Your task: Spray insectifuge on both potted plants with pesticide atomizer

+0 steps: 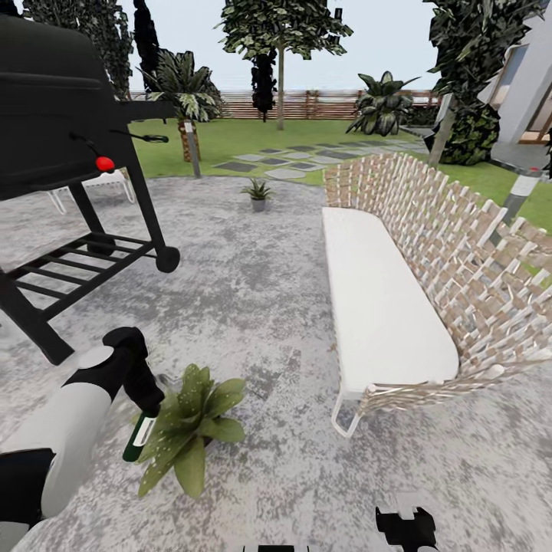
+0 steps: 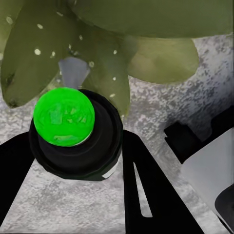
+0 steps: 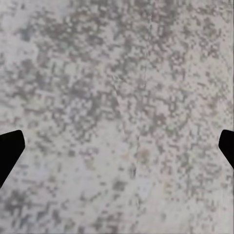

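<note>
My left gripper [image 1: 142, 405] is shut on the pesticide atomizer [image 1: 136, 443], a slim dark bottle with a white part. It hangs tilted just beside the broad-leaved potted plant [image 1: 192, 418] on the patio. In the left wrist view the atomizer [image 2: 66, 119] shows a bright green top, held between black fingers [image 2: 141, 190], with the plant's spotted leaves [image 2: 122, 53] right past it. The smaller, spikier potted plant [image 1: 257, 192] stands in its grey pot far ahead at the patio's edge. My right gripper [image 1: 406, 529] is low, open over bare paving, its fingertips [image 3: 9, 148] wide apart.
A black grill [image 1: 61, 100] with a red knob [image 1: 105, 163] and a lower shelf stands to the left. A wicker bench [image 1: 460, 253] with a white cushion runs along the right. Mottled grey paving [image 1: 253, 299] lies between them, with lawn, stepping stones, palms and a fence beyond.
</note>
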You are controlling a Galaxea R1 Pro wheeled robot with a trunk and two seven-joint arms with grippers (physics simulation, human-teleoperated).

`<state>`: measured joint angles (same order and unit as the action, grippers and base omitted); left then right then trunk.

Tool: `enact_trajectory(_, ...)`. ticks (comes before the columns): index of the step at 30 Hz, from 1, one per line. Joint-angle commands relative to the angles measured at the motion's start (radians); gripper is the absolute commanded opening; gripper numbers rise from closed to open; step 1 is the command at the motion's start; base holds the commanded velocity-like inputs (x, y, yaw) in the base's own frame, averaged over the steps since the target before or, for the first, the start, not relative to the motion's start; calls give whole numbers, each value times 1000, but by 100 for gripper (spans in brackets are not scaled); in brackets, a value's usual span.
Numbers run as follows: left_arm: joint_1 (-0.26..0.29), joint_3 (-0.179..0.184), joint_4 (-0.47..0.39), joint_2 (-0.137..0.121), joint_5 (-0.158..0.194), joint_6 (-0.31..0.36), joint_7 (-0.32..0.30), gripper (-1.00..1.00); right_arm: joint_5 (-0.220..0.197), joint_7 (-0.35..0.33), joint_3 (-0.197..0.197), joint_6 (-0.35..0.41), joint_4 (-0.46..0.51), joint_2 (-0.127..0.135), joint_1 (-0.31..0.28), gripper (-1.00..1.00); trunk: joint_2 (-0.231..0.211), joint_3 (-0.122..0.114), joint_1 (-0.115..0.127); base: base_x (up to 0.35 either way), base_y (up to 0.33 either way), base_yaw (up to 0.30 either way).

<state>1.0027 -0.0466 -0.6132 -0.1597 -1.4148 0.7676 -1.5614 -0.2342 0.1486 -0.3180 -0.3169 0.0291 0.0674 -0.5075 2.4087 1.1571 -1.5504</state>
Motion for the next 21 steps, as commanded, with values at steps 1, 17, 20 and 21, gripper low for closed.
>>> enact_trajectory(1, 1, -4, 1, 2, -10, 10, -9, -100, -8, 2, -9, -2, 0, 0, 0, 100, 0, 1, 0, 0, 0, 268)
enact_trajectory(17, -2, -4, 3, 33, -15, 17, -9, -100, -8, 2, -9, -2, 0, 0, 0, 100, 0, 1, 0, -15, -131, 276)
enact_trajectory(20, -3, -4, 3, 32, -15, 18, -9, -100, -8, 2, -9, -2, 0, 0, 0, 100, 0, 1, 0, -168, -236, 277)
enact_trajectory(21, -3, -4, 3, 33, -15, 19, -9, -100, -8, 2, -9, -2, 0, 0, 0, 100, 0, 1, 0, -76, -236, 276)
